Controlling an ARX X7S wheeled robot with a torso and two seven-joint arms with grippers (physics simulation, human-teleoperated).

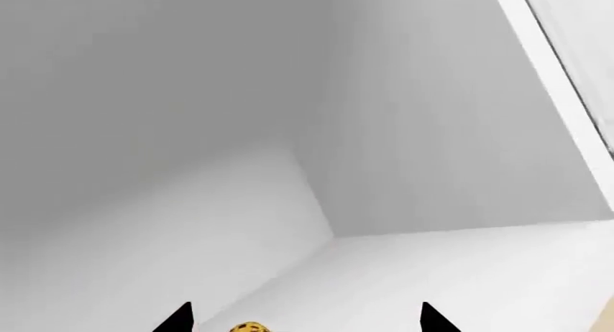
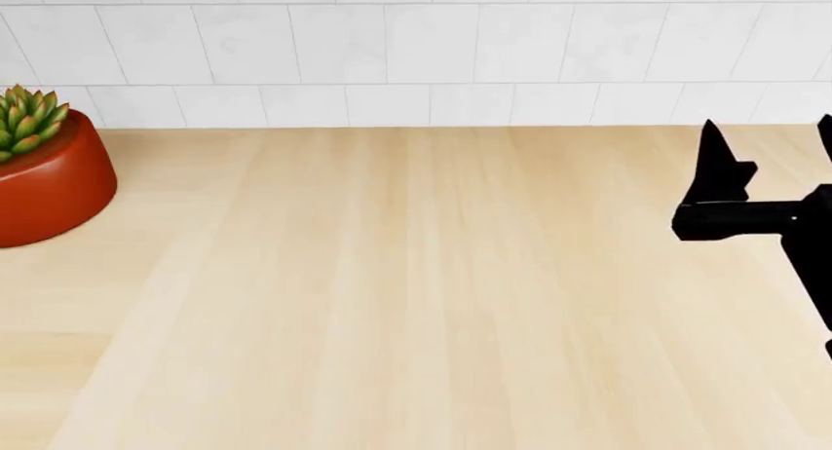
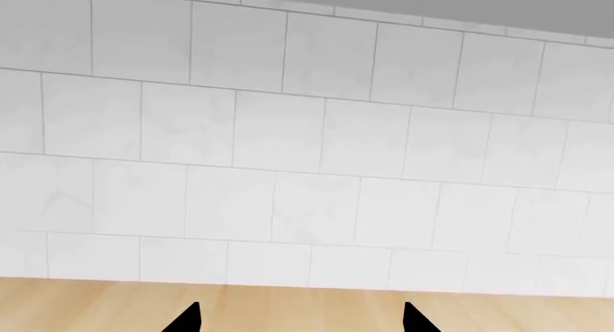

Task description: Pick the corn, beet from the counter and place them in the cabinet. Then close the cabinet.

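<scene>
In the left wrist view I look into the white cabinet (image 1: 287,131), at its back corner and floor. My left gripper (image 1: 305,321) has its black fingertips (image 1: 177,319) wide apart over the cabinet floor. The yellow, brown-speckled tip of the corn (image 1: 249,327) shows low between them, touching neither tip. My right gripper (image 2: 770,143) is open and empty above the right side of the beige counter (image 2: 416,275). In the right wrist view it (image 3: 301,319) faces the tiled wall. The beet is out of view. The left gripper does not show in the head view.
A spiky green succulent in a red pot (image 2: 46,177) stands at the counter's far left. A white tiled wall (image 2: 416,51) runs along the back. The cabinet's white frame edge (image 1: 551,66) shows beside the opening.
</scene>
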